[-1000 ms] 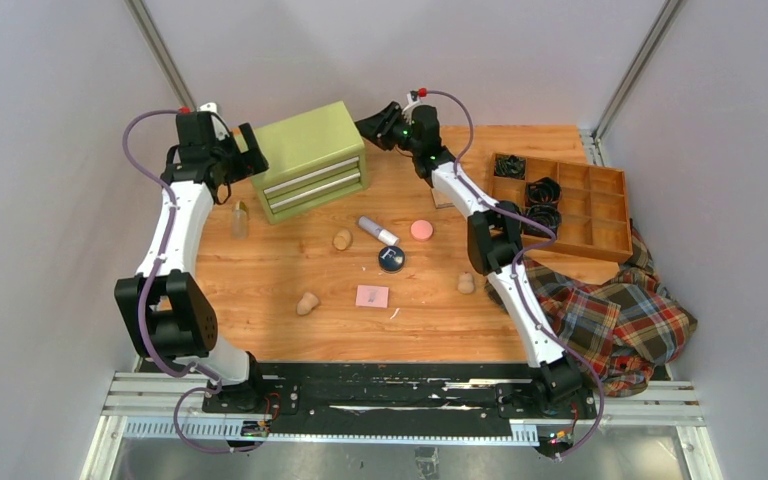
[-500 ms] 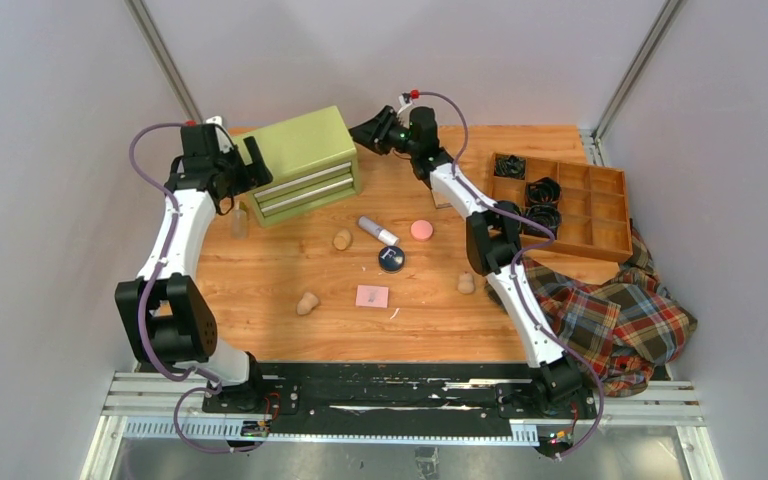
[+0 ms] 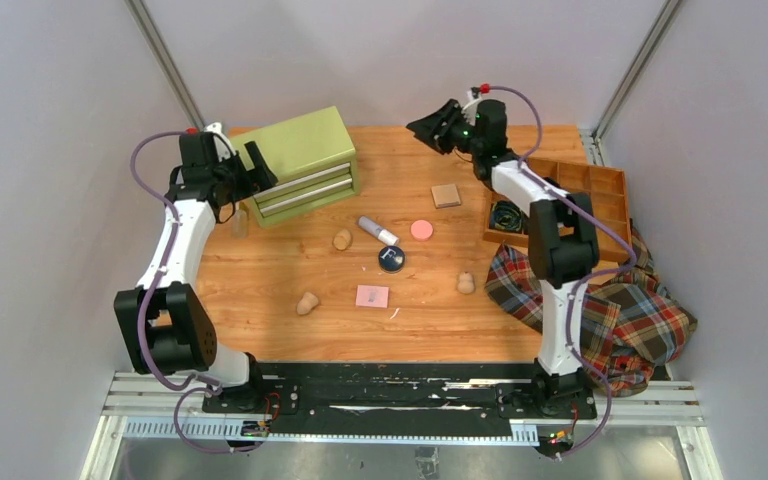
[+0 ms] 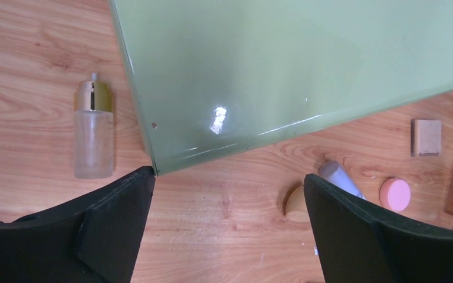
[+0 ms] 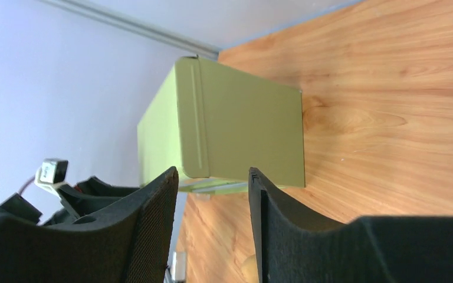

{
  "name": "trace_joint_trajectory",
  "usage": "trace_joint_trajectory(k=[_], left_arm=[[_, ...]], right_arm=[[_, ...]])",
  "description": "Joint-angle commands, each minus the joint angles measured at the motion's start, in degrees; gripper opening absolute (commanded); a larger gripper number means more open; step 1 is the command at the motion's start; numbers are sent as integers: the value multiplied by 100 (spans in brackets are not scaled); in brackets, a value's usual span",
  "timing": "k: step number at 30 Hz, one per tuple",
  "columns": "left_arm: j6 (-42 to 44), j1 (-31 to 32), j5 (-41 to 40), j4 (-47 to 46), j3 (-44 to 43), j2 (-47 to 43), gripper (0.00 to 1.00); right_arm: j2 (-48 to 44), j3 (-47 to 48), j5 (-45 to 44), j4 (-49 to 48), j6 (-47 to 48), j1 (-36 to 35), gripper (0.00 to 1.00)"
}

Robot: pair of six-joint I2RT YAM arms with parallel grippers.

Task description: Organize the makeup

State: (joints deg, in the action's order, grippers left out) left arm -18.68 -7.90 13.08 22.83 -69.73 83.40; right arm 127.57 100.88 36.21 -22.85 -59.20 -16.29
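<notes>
Your left gripper (image 4: 229,177) stood wide open and empty, its fingers (image 4: 112,224) straddling the near left corner of the green drawer chest (image 4: 289,71). Just left of that corner was the clear bottle (image 4: 94,137). In the left wrist view its long axis ran roughly along the chest's side edge, gold-collared cap toward the far side. You could not tell from that view whether it stood or lay.

Your right gripper (image 5: 212,172) hung raised over the far edge of the table (image 3: 430,325), jaws partly apart with nothing between them, aimed toward the chest.

Below it the tan square (image 3: 446,195) lay flat beside the wooden tray (image 3: 605,185). The white tube (image 3: 378,230) lay on a diagonal, its grey end toward the chest and its white end toward the pink round disc (image 3: 421,229), which sat just to its right. The navy round compact (image 3: 391,259) was just in front of the tube. Tan sponges sat left of the tube (image 3: 342,239), near the left front (image 3: 307,303) and at the right (image 3: 466,284); their pointing was too small to read. The pink square pad (image 3: 372,296) lay square to the near edge.

Bare wood showed between chest and tan square, and along the near edge. The plaid cloth (image 3: 620,310) overhung the right edge, and a black coiled band (image 3: 507,213) lay in the tray.
</notes>
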Motion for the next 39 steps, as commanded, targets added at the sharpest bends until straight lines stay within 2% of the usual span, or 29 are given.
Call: trace_joint_trajectory(k=[1, 6, 15, 19, 22, 27, 31, 33, 39], left_arm=[[-152, 238, 599, -264, 82, -337, 99], [-86, 370, 627, -244, 164, -389, 99], [221, 379, 421, 295, -144, -769, 99], [441, 604, -589, 561, -355, -892, 100], [675, 904, -1200, 699, -641, -771, 100], [694, 966, -1604, 645, -1080, -236, 99], [622, 969, -1705, 415, -1369, 236, 99], [533, 966, -1635, 238, -1440, 439, 99], [604, 966, -1641, 288, -1672, 859, 99]], right_arm=[[-689, -1405, -638, -975, -16, -135, 47], [-797, -2204, -873, -1707, -324, -710, 45], [-540, -2327, -1596, -2187, -547, -1631, 43], [-158, -2309, -2164, -3026, -1073, -2000, 35], [88, -2074, -2527, -3094, -1207, -2239, 35], [429, -1520, -2705, -2919, -1174, -2407, 39], [679, -1108, -2666, -2619, -1171, -2444, 46], [772, -978, -2708, -2590, -1200, -2473, 54], [1082, -639, -2751, -2577, -1373, -2493, 55]])
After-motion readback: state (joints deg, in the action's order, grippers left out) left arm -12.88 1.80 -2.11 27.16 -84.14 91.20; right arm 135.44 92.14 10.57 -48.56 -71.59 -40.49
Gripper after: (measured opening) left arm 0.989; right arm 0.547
